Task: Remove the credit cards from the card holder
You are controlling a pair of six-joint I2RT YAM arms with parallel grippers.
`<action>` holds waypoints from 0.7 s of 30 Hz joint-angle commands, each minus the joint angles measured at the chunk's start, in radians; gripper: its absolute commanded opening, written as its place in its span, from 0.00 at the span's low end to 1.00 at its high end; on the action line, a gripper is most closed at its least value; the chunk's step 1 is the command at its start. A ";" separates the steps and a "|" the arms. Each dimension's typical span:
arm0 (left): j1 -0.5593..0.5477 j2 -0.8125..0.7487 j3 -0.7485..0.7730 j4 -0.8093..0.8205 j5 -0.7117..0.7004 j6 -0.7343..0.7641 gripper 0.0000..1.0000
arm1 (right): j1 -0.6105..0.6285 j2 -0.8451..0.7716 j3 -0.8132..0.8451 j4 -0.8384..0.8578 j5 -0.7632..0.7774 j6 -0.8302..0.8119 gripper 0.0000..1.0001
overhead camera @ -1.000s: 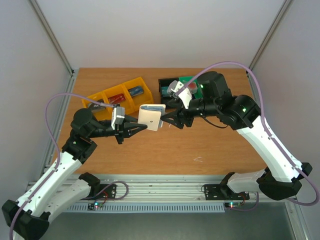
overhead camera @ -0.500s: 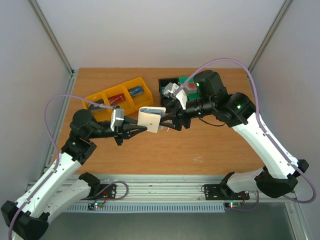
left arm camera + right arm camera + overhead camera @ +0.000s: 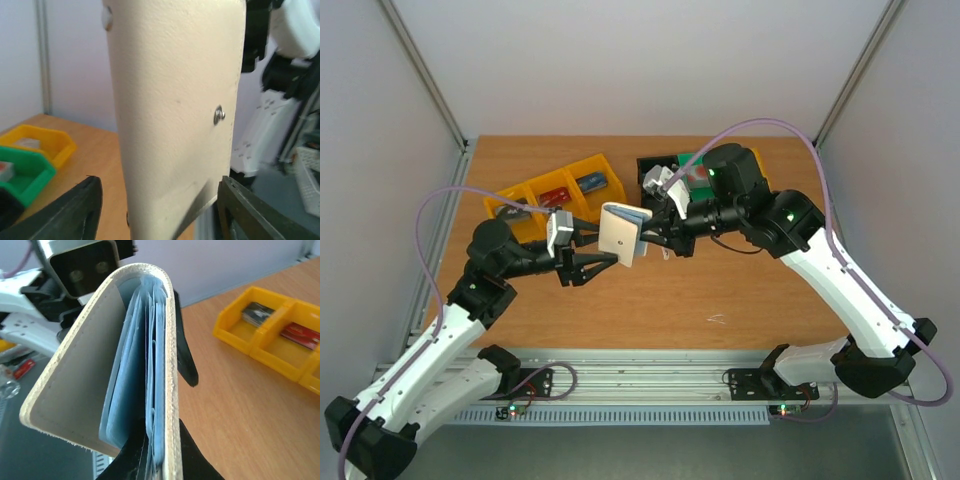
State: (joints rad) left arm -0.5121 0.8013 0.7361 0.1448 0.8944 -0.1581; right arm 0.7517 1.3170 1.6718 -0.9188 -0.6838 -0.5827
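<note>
The card holder [image 3: 623, 232], whitish-beige outside, hangs in the air between both arms above the middle of the table. My right gripper [image 3: 656, 236] is shut on one panel of it; in the right wrist view its fingers [image 3: 197, 460] pinch that panel of the card holder [image 3: 80, 390] at the bottom. Thin bluish layers [image 3: 150, 370] sit between the two panels; I cannot tell credit cards from lining there. My left gripper [image 3: 603, 258] is open. In the left wrist view its fingers [image 3: 75, 210] stand on both sides of the card holder [image 3: 175, 100], apart from it.
A row of yellow bins [image 3: 555, 195] with small items stands at the back left, also in the right wrist view as yellow bins [image 3: 270, 340]. A black bin [image 3: 653, 168] and a green bin [image 3: 695, 165] stand behind the right gripper. Bare wood lies under the holder.
My left gripper has opened and let go of the card holder. My right gripper has closed on the holder's panel after moving a little to the front and left.
</note>
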 commanded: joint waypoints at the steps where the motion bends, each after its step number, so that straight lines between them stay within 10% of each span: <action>1: -0.005 0.011 -0.040 0.028 -0.157 -0.005 0.74 | -0.001 0.027 0.006 -0.004 0.197 0.111 0.01; 5: -0.005 0.038 -0.043 0.017 -0.277 0.013 0.99 | 0.001 0.068 0.024 -0.037 0.393 0.260 0.01; 12: -0.005 0.067 -0.037 0.008 -0.417 0.017 0.99 | 0.056 0.133 0.084 -0.068 0.597 0.407 0.01; 21: -0.005 0.090 -0.033 0.054 -0.486 -0.060 0.89 | 0.080 0.211 0.154 -0.076 0.481 0.385 0.01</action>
State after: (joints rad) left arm -0.5125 0.8921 0.7002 0.1291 0.5194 -0.1909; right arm 0.8249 1.5242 1.7844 -0.9955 -0.1616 -0.1993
